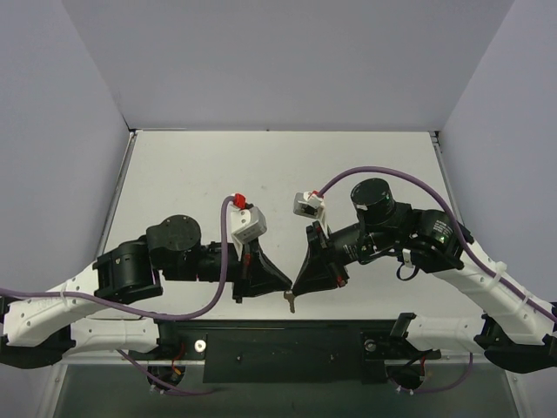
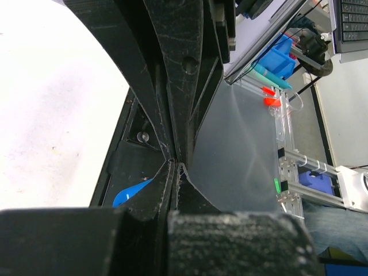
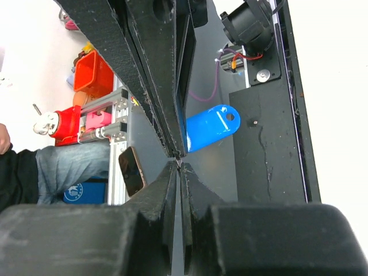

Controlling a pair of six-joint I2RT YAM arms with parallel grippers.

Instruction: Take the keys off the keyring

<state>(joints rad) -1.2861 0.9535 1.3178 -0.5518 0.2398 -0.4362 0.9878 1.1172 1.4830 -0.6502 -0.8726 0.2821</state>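
In the top view my left gripper [image 1: 284, 280] and right gripper [image 1: 298, 282] meet tip to tip above the table's near edge. A small key [image 1: 290, 302] hangs just below where they meet. The blue tag [image 3: 210, 127] of the keyring shows in the right wrist view, hanging beside the left gripper's fingers; a sliver of it [image 2: 133, 194] shows in the left wrist view. Both the left gripper [image 2: 177, 165] and the right gripper [image 3: 179, 163] are pressed shut, with a tiny metal glint at the tips. The thin ring itself is too small to make out.
The white table [image 1: 261, 165] lies beyond the grippers. A black mounting strip [image 1: 287, 348] runs along the near edge under the hanging key. Grey walls stand at the left, right and back. Both arms' cables loop above the wrists.
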